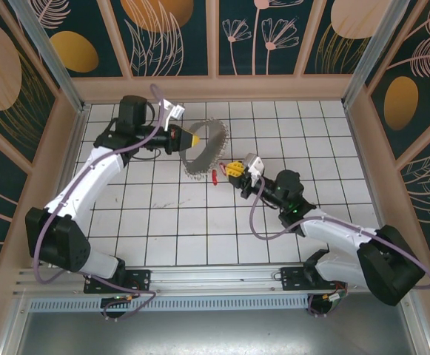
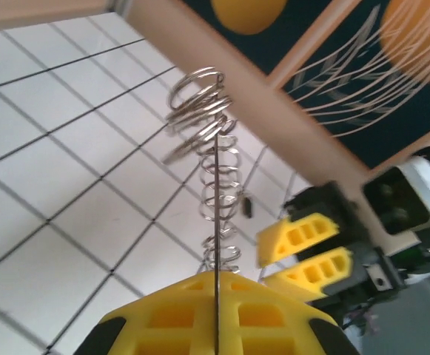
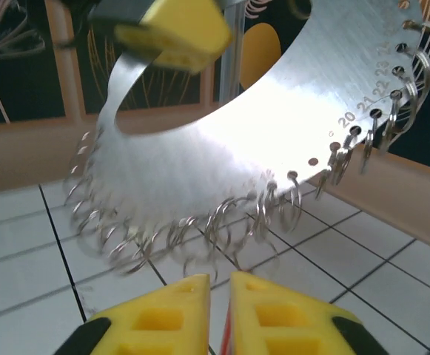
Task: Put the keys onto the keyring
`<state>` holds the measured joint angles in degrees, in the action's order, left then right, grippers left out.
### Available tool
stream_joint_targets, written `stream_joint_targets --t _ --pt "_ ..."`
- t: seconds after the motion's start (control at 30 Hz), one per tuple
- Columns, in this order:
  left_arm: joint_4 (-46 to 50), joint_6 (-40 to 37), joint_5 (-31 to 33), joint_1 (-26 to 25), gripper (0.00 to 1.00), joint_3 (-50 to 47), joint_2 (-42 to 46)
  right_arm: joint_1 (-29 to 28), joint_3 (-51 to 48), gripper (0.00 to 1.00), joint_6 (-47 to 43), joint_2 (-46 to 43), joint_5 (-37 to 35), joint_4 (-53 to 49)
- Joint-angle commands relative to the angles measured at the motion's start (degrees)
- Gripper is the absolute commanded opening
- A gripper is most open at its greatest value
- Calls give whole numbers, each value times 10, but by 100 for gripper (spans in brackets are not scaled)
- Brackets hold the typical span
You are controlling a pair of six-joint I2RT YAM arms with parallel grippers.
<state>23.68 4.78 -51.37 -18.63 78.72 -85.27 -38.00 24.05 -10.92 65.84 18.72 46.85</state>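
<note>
The keyring (image 1: 209, 144) is a flat silvery plate fringed with small wire rings, held upright above the tiles. My left gripper (image 1: 192, 138) is shut on its left edge. In the left wrist view the keyring (image 2: 217, 222) runs edge-on as a thin line out of my left gripper (image 2: 217, 281). My right gripper (image 1: 232, 169) hovers just right of the fringe, with a red key (image 1: 215, 176) at its tip. In the right wrist view the keyring (image 3: 222, 133) looms close ahead. My right gripper (image 3: 220, 285) there has its fingers nearly together, with a red sliver of the key (image 3: 226, 336) in the narrow gap.
White tiled floor (image 1: 170, 214) enclosed by wooden walls (image 1: 215, 87) at the back and both sides. The right gripper (image 2: 263, 264) shows past the rings in the left wrist view. A small dark piece (image 2: 248, 205) sits between it and the rings.
</note>
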Motion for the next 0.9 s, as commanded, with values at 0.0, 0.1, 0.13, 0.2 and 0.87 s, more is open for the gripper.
stream_joint_targets --t 0.0,0.1,0.13,0.2,0.87 --pt "239 -160 112 6 0 83 -25 -3 -24 21 -66 -31 -37 -35" --pt "304 -182 172 1 0 143 -38 -9 -38 25 -75 -46 -41 -28" --pt "319 -194 182 -6 0 155 -40 -14 -41 25 -77 -47 -37 -21" --pt "347 -230 207 -28 0 184 -43 -37 -41 25 -82 -44 -44 3" --pt "390 -296 168 -88 0 274 -58 -188 12 18 -135 119 -189 188"
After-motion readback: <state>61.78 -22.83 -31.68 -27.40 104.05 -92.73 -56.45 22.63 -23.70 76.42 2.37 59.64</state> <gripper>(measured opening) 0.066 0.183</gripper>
